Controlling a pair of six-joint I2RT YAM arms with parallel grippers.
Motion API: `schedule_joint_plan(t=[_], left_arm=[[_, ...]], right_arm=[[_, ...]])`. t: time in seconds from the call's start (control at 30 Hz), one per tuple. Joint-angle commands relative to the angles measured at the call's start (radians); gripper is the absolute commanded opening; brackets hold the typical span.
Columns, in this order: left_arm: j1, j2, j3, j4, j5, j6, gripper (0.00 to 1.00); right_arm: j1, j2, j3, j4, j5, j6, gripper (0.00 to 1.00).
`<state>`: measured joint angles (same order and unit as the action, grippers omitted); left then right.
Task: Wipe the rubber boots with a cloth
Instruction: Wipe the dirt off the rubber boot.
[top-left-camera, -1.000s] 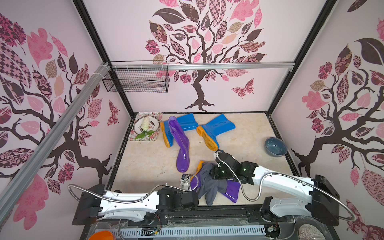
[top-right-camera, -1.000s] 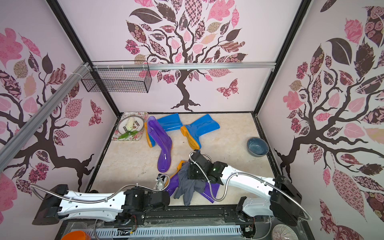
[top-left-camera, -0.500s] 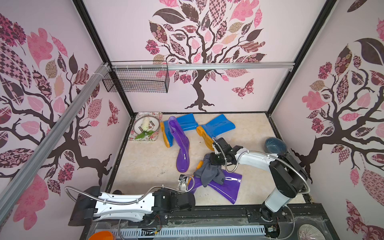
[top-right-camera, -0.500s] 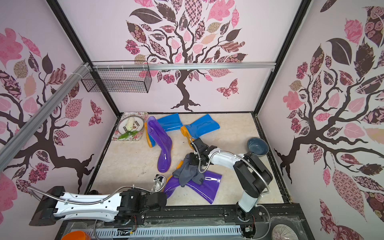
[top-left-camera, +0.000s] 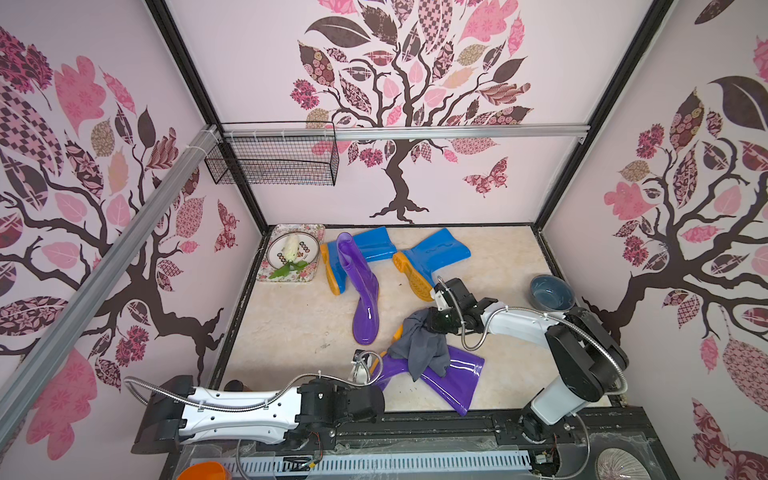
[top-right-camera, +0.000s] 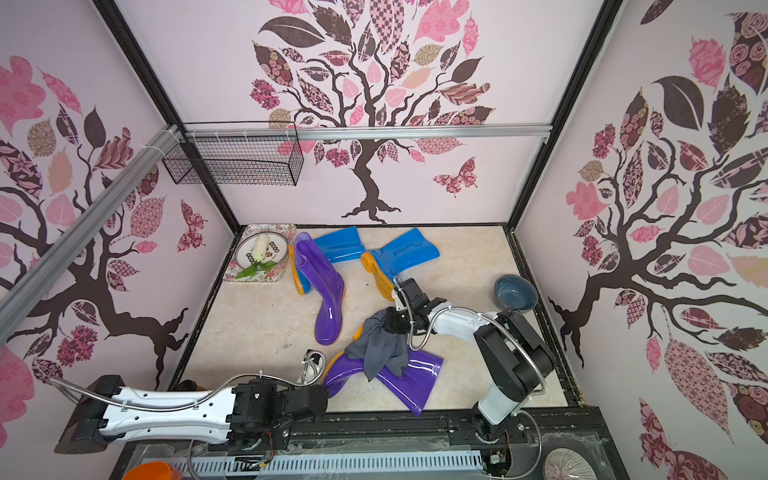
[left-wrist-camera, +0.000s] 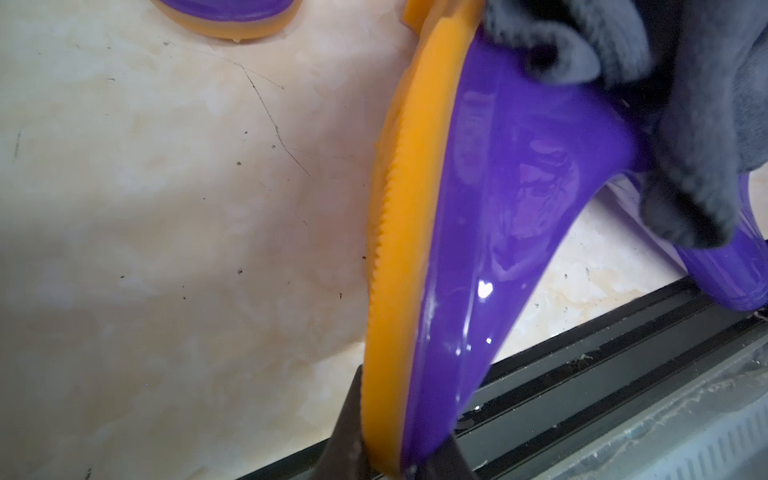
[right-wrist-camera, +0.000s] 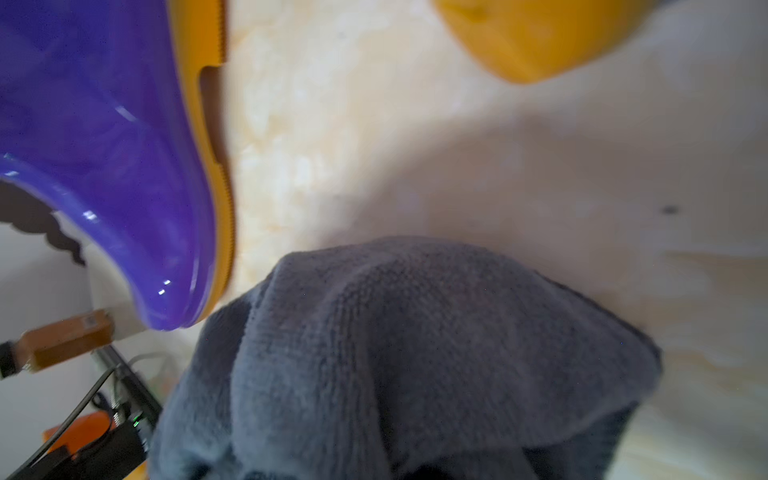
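1 cloth (top-left-camera: 419, 347) slid farther along; 2 purple boots (top-left-camera: 365, 291), 2 blue boots (top-left-camera: 436, 253).

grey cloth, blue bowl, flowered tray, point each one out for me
grey cloth (top-left-camera: 419, 347), in a top view, on its draped middle
blue bowl (top-left-camera: 552, 295), in a top view, on its bare inside
flowered tray (top-left-camera: 313, 234), in a top view, on its bare corner

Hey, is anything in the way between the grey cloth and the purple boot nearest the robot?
Nothing visible. The cloth, pinched in the right gripper, already drapes directly over that purple boot.
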<state>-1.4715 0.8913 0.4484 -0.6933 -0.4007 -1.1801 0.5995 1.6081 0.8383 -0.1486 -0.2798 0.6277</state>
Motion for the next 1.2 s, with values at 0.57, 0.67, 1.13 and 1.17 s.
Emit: schedule_joint_plan(t=[0.57,0.67,1.13,1.17], left_arm=[[0.001,0.145,0.06,-0.017,-0.03,-0.069,0.0],[0.0,0.151,0.071,-0.01,-0.037,-0.063,0.0],[-0.001,0.155,0.069,0.0,-0.024,-0.078,0.0],[0.0,0.155,0.067,0.002,-0.023,-0.078,0.0]], right_arm=[[0.341,-0.827,-0.35,-0.538,0.385,0.496,0.0],[0.523,-0.692,-0.284,-0.333,0.393,0.471,0.0],[0.575,-0.504,-0.351,-0.176,0.301,0.52,0.0],[0.597,-0.537,-0.363,-0.281,0.355,0.572,0.0]])
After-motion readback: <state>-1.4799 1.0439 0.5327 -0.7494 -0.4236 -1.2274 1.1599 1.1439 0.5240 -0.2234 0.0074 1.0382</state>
